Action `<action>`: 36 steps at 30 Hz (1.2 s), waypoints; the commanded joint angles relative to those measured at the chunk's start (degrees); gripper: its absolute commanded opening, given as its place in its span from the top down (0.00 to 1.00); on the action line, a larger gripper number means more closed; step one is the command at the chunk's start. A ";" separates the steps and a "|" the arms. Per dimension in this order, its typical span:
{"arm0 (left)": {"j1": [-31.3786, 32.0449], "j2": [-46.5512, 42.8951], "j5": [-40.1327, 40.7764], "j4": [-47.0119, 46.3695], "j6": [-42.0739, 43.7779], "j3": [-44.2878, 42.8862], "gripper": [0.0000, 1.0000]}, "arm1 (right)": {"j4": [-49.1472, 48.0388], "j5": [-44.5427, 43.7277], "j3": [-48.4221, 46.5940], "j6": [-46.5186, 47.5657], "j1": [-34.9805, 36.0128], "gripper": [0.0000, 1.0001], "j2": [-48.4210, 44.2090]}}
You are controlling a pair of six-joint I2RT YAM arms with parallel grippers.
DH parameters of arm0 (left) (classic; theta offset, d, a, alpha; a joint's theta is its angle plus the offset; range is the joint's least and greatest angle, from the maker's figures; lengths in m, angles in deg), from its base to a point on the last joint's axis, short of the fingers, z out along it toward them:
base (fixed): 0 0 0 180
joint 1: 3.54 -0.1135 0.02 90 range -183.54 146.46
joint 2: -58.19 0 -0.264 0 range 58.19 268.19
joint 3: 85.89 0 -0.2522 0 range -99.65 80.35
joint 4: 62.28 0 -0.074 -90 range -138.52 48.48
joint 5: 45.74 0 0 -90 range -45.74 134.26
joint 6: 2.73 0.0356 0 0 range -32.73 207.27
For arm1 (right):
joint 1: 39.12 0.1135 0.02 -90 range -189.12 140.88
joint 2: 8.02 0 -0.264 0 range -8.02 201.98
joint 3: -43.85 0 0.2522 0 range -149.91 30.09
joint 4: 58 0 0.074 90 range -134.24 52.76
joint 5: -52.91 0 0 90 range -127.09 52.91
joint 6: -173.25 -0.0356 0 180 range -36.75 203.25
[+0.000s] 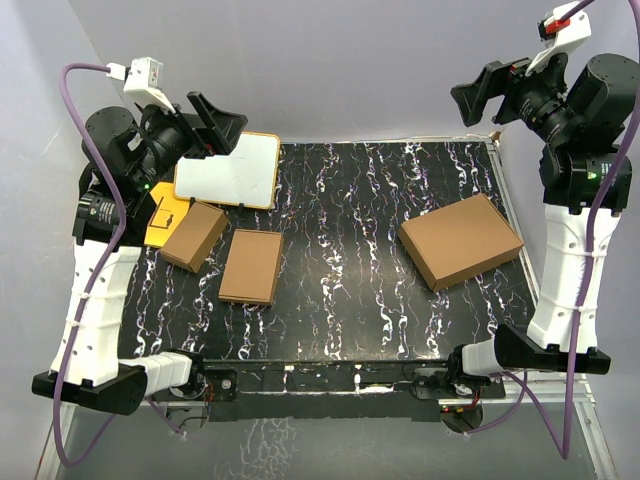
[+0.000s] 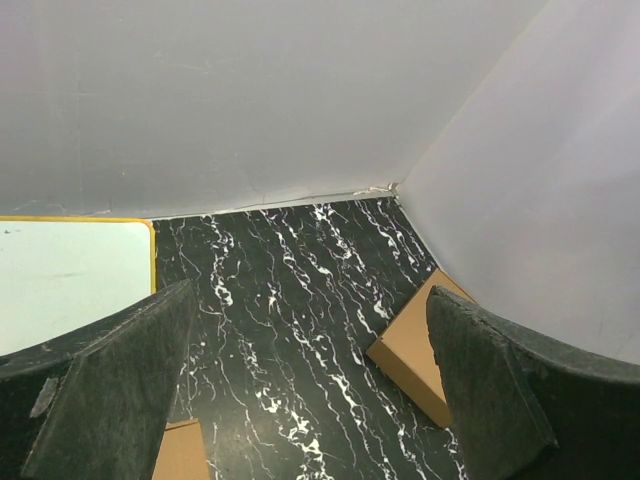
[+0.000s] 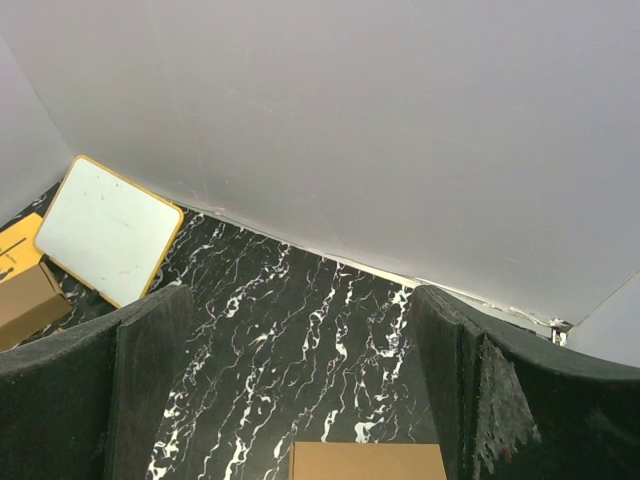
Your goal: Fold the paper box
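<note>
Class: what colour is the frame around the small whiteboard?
Yellow-orange. The whiteboard and its frame show best in the right wrist view.

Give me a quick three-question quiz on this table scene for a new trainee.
1. True or false: the left gripper is holding a box.
2. How many cardboard boxes lie on the table?
3. Which box lies on the right arm's side: A the small box, B the paper box, C the large box?
Key: 1 false, it hangs open and empty above the table. 2 three. 3 C.
</note>
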 commanded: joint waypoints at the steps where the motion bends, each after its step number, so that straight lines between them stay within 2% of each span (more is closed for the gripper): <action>1: -0.10 -1.99 0.17 -0.36 0.76 0.23 0.03 | -1.63 -1.03 0.13 -0.78 -0.31 0.00 -1.58; 36: -0.10 -1.84 0.55 -0.62 1.12 1.54 0.03 | -1.85 -0.73 0.67 -1.21 -0.63 0.00 -1.28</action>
